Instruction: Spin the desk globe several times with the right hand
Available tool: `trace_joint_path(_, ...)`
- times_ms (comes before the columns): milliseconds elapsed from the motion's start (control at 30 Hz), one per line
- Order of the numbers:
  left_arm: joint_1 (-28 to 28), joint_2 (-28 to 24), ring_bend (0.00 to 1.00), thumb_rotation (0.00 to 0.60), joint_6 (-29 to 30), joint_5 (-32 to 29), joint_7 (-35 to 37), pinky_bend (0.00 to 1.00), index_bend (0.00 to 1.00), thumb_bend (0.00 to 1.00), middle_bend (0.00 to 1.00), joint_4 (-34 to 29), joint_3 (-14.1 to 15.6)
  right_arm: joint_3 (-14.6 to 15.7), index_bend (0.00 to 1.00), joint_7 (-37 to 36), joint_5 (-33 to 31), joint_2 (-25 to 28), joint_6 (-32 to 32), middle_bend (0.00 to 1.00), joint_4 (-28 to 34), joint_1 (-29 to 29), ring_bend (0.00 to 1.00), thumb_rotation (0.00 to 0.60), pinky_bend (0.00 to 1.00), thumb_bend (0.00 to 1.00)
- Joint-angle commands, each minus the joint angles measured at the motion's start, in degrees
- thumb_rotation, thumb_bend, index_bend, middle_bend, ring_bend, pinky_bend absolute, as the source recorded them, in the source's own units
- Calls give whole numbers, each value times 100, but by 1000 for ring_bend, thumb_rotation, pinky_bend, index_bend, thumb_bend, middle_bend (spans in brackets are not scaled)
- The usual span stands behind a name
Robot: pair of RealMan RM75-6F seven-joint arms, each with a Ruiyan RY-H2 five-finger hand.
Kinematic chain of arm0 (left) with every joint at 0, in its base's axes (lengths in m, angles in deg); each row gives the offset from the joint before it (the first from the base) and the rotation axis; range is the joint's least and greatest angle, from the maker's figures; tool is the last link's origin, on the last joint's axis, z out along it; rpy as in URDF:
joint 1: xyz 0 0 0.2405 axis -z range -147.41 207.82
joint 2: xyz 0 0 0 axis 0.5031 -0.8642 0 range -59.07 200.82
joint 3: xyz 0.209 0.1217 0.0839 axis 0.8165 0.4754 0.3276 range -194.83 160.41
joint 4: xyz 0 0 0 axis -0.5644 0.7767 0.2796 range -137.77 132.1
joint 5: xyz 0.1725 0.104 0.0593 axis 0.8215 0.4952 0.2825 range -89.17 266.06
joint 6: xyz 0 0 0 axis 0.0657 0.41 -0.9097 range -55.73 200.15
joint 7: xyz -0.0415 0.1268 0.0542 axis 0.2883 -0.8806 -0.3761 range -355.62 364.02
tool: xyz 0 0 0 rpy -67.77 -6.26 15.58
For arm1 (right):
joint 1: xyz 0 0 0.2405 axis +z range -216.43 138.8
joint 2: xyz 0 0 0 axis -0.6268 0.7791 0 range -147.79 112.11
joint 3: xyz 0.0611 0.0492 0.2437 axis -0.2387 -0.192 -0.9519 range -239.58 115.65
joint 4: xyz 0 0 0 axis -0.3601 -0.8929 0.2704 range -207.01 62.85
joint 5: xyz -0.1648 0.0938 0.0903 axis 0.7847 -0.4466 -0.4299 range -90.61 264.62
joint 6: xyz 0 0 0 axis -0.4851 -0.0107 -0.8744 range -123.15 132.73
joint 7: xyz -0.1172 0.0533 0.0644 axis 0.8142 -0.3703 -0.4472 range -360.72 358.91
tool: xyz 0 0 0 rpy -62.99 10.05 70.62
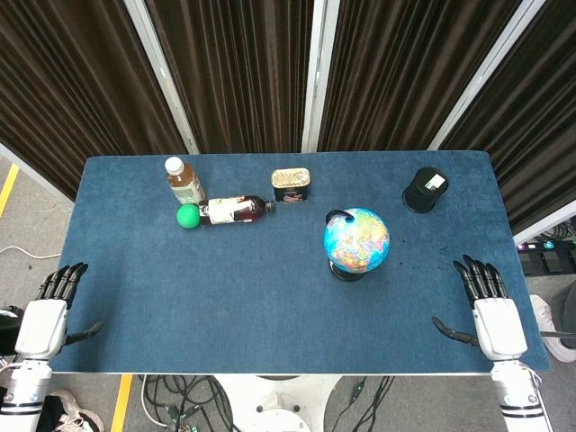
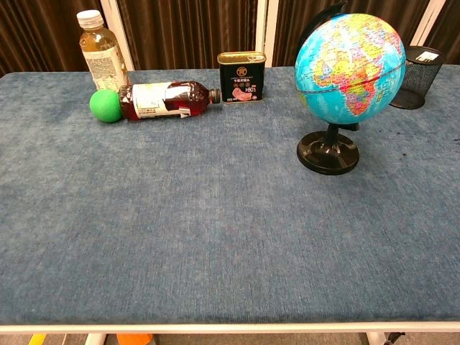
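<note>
A: Where was the blue desk globe on its black round base (image 1: 356, 239) standing?

B: Right of centre on the blue felt surface (image 1: 270, 306), at about 2 o'clock from its middle, upright on a tilted axis with a black arc behind it. In the chest view the ball showed Africa facing the camera, glossy and smooth.

A: And the hands?

B: The right hand (image 1: 490, 310) lay at the surface's near right edge, at about 4 o'clock from the globe and well apart from it, fingers released and holding nothing. The left hand (image 1: 49, 310) rested at the near left edge, fingers also spread and empty.

A: How should the spin go?

B: I'd judge the right hand should reach toward 10 o'clock, brush the ball's side lightly along its equator, and stay off the base so it doesn't tip.
</note>
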Motion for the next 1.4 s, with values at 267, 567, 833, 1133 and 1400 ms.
trace_joint_path(267,-24,65,40,600,24,-13,176,94,69,84,77,142,2,-881,0,1173,678,-668,-84,0,771,956,0,395,0,0)
trace_joint_path(567,-59,70,40,600,35,-45,365,94,69,73,77,302,9,-1346,0,1956,-112,-1293,-796,0,657,1567,0,394,0,0)
trace_joint_path(833,-39,92,41,600,3,-39,408,94,69,74,77,352,9,-1482,0,2110,-582,-1596,-1051,0,503,1862,0,395,0,0)
trace_joint_path(1133,-61,95,40,600,7,-59,461,94,69,74,77,401,16,-1529,0,2182,-983,-1681,-1105,0,316,1965,0,396,0,0)
trace_joint_path(1400,-55,98,40,600,-6,-55,439,94,69,73,77,400,18,-1481,0,2020,-1075,-1524,-1052,0,320,1944,0,395,0,0)
